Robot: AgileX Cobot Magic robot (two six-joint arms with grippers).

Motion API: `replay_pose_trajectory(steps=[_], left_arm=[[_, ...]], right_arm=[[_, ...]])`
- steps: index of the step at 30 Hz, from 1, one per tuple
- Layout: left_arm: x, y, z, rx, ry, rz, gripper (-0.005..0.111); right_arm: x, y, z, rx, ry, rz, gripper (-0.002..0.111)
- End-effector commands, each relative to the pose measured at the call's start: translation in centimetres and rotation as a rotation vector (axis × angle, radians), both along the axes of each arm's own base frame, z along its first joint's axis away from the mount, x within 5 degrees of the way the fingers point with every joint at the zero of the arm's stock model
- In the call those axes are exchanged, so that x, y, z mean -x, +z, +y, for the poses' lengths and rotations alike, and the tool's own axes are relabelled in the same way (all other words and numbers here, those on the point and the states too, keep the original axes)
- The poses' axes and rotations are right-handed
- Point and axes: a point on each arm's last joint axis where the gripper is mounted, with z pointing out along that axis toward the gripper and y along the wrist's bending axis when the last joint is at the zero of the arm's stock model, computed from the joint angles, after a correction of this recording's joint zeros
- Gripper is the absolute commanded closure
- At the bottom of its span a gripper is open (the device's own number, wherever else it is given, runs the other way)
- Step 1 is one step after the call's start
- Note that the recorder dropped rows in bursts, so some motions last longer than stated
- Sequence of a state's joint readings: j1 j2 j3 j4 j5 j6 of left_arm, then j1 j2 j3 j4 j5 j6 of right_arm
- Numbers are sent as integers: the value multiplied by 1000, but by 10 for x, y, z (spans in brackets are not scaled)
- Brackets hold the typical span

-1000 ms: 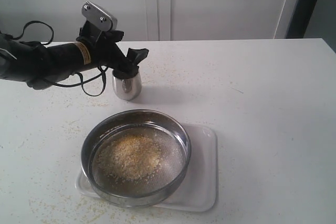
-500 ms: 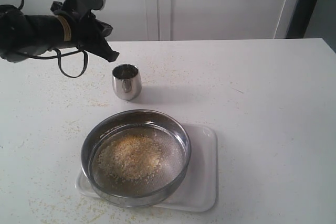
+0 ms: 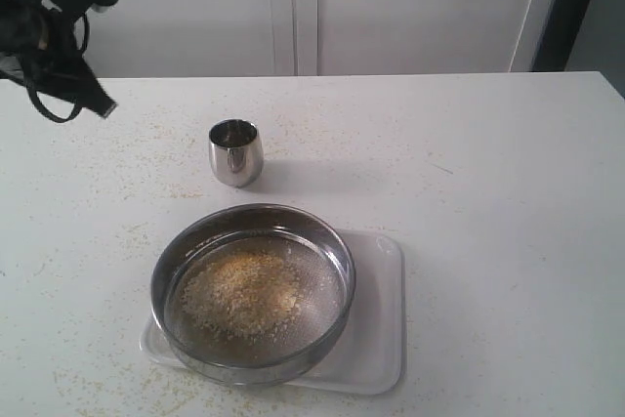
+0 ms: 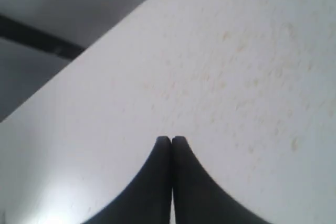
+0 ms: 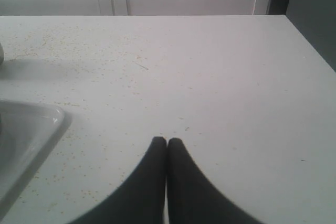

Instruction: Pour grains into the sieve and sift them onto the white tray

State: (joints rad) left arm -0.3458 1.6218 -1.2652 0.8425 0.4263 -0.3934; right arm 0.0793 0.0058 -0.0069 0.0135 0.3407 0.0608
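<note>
The sieve [image 3: 337,241] rests on the white tray [image 3: 381,339] at the front of the table, with a heap of sandy grains [image 3: 239,292] on its mesh. My left gripper [image 3: 105,107] hangs shut and empty above the table's far left, well away from the sieve. In the left wrist view the left gripper [image 4: 171,139] shows both black fingers pressed together over bare tabletop. My right gripper [image 5: 167,140] is also shut and empty; it does not show in the exterior view. A corner of the white tray [image 5: 31,129] lies off to one side of it.
A small shiny steel cup [image 3: 235,152] stands upright behind the sieve. Spilled grains [image 3: 146,144] speckle the white table around the cup and tray. A white cabinet wall [image 3: 391,7] rises behind the table's far edge.
My left gripper let go of the steel cup, shut, and drew back up and to the left. The cup stays upright where it stood.
</note>
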Motion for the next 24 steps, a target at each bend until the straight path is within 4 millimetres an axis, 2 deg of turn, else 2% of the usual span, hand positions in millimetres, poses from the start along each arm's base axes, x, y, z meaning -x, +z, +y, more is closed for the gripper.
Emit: replay_pose_trajectory(steps=[1,5,9,12,15,20,24], left_arm=[[19,1,23,-51,128,197,107],[34,4,32,161,196,313,107],[48,15,42,326,264,354,107],[59,24,51,367,296,368,107],[70,25,60,367,325,375,107],[90,16,69,403,354,379,107],[105,5,66,466,340,356,107]], right_arm=[[0,-2,0,2,0,-4,108],[0,-2,0,2,0,-4,108],[0,-2,0,2,0,-4,108],[0,-2,0,2,0,-4,108],[0,-2,0,2,0,-4,108],[0,-2,0,2,0,-4,108],[0,-2,0,2,0,-4,108]])
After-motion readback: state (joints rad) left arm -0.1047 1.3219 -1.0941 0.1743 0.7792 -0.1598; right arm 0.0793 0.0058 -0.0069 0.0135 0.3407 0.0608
